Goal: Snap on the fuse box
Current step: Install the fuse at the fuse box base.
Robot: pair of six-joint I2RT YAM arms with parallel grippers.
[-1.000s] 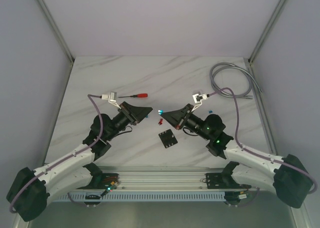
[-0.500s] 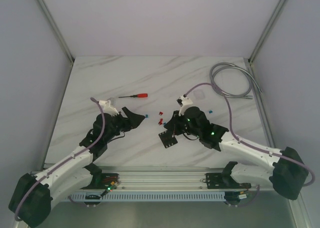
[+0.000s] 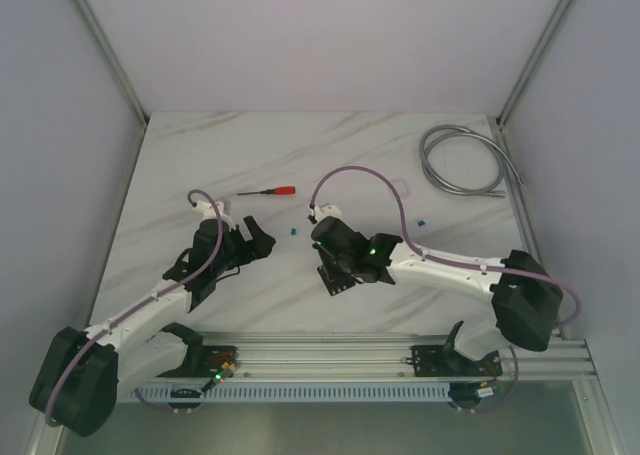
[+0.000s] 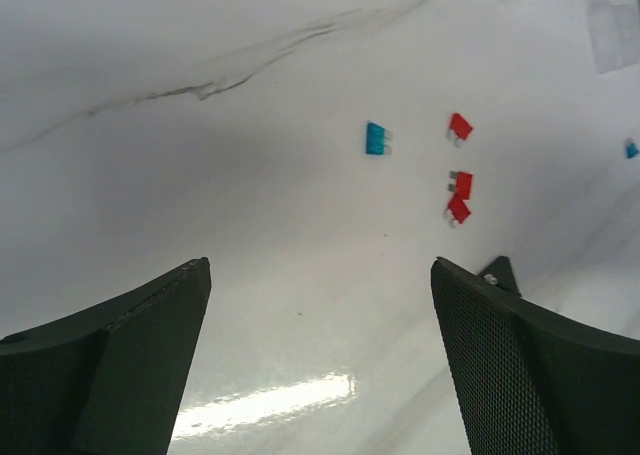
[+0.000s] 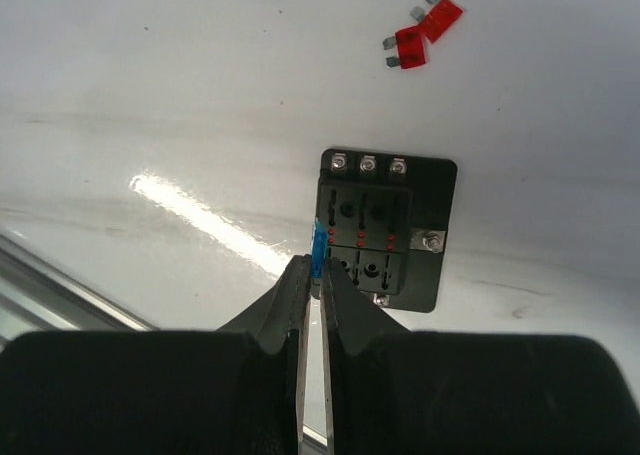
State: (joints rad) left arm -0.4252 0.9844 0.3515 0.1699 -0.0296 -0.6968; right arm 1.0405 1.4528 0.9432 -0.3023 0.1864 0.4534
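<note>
The fuse box (image 5: 385, 230) is a flat black block with slots and small red dots, lying on the marble table (image 3: 200, 155). In the top view the fuse box (image 3: 340, 281) is partly covered by my right gripper (image 3: 333, 266). That right gripper (image 5: 312, 268) is shut on a tiny blue fuse (image 5: 318, 245), held upright at the left edge of the box's slotted face. My left gripper (image 4: 320, 275) hangs open over bare table, with nothing between its fingers (image 4: 150, 355). The left gripper (image 3: 256, 237) is well left of the box.
A loose blue fuse (image 3: 292, 232) lies between the arms; the left wrist view shows this blue fuse (image 4: 376, 138) and three red fuses (image 4: 460, 185). A red-handled screwdriver (image 3: 268, 190) lies behind it, a grey cable coil (image 3: 465, 160) at the back right, another blue fuse (image 3: 423, 219) near it.
My left gripper opened and drew back left. My right arm moved down onto the fuse box, still shut on its blue fuse.
</note>
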